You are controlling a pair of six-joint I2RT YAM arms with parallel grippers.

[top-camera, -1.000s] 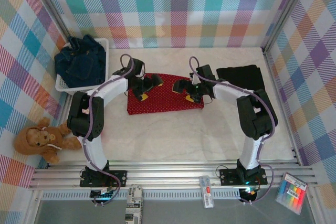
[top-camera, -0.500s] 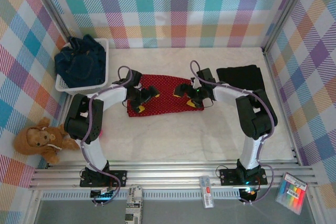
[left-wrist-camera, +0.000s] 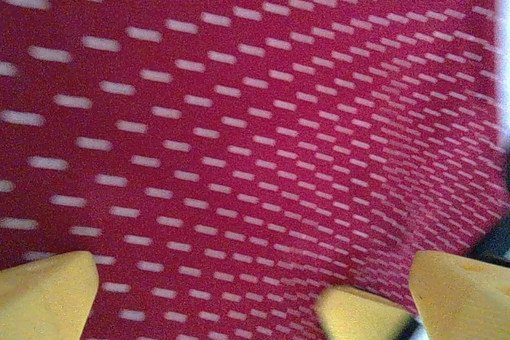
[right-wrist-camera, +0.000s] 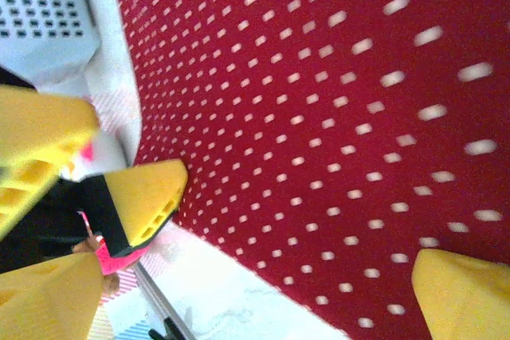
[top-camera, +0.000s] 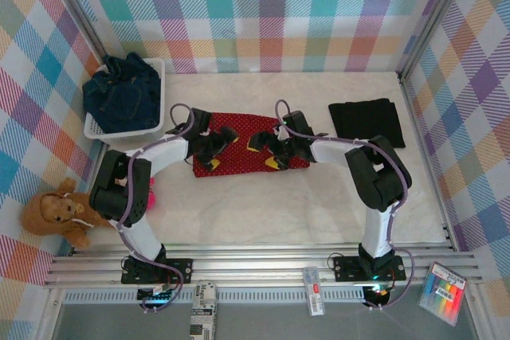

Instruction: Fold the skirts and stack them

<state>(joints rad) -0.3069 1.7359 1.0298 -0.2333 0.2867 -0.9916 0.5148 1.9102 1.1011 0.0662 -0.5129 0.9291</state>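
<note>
- The red dotted skirt (top-camera: 239, 129) lies flat on the surface (top-camera: 279, 205), about mid-way across it. Its long axis runs left to right, parallel to the near edge.
- Both tools hang right over it, close to the cloth. The left tool (top-camera: 223, 151) is over the left half and the right tool (top-camera: 264, 152) is just right of the middle, so the two stand near each other.
- Both tools are spread wide and hold nothing. In the left wrist view the left tool (left-wrist-camera: 255, 292) shows dotted cloth between its yellow fingers (left-wrist-camera: 44, 296), and the right tool (right-wrist-camera: 255, 296) shows the same in the right wrist view.
- The coming move, as I judge it, turns on this: the skirt is directly below, not off to a side, so each arm only needs to drop and pinch its own half — neither is clearly nearer.
- The black skirt (top-camera: 365, 121) lies folded well to the right, nearer the right arm and likely the stacking spot.
- The denim skirts (top-camera: 119, 97) are heaped in the white basket (top-camera: 127, 134) at far left.
- No brand or label shows on the skirts. A printed packet (top-camera: 205, 320) sits by the near rail, but its writing is too small to read.
</note>
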